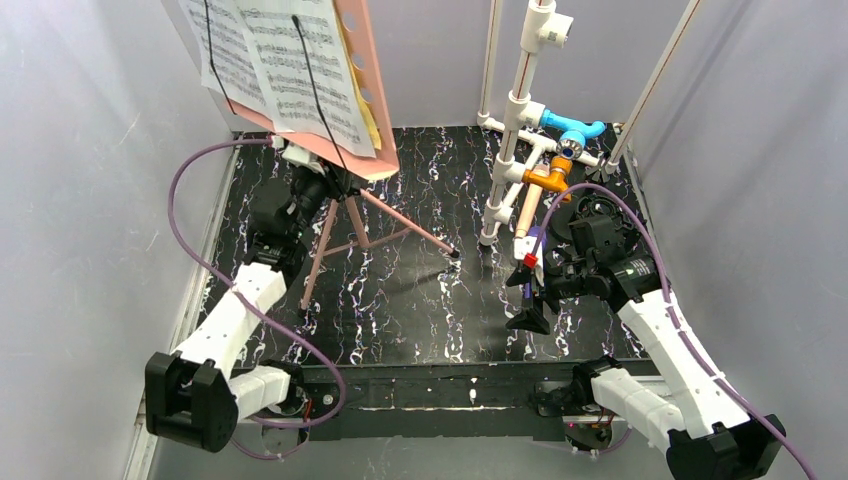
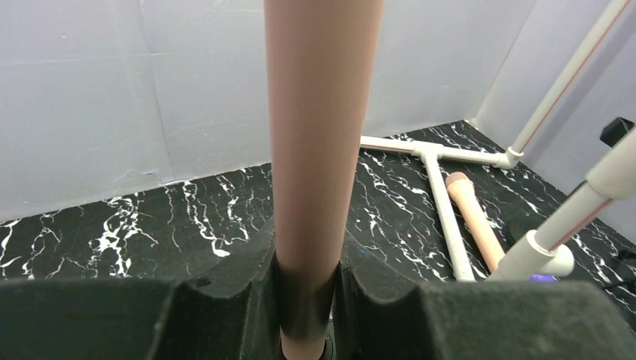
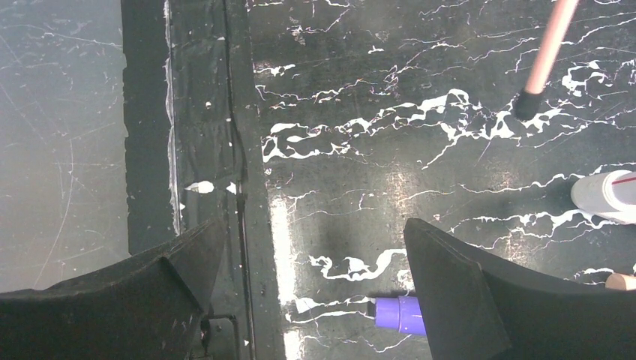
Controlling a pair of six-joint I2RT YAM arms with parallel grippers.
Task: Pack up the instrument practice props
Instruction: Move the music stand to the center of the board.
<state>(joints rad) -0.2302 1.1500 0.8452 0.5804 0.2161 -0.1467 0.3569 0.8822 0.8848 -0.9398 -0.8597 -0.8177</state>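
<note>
Seen from above, the pink sheet-music holder (image 1: 365, 90) is held just above the black marbled counter (image 1: 400, 300) well to the left of the white pipe frame (image 1: 520, 120). Printed music pages (image 1: 290, 70) are spread across its face and its folding legs (image 1: 330, 250) are splayed beneath, one of them reaching toward the frame's foot. The left arm (image 1: 240, 300) reaches up to the pole just under the holder's tray, but the wrist hides the grip itself in this view. On the near side of the frame the right fingers (image 1: 528, 318) hover by the purple microphone (image 1: 540, 250), and the beige microphone (image 1: 527, 215) lies at the frame's base. The left wrist view supplies what the overhead cannot: the left fingers (image 2: 210, 315) are pinched on the holder's pink pole (image 2: 319, 150), which rises straight up between them. To the right of the pole run the frame's floor pipes, with the beige microphone just beside one of them. The right wrist view looks straight down at the counter. Here the right fingers are spread wide with nothing between them, and the purple microphone's tip shows just beside one finger, partly hidden by it. At the top is a black-capped leg tip (image 3: 529, 105) of the holder, apart from the frame's white pipe end at the right edge.
</note>
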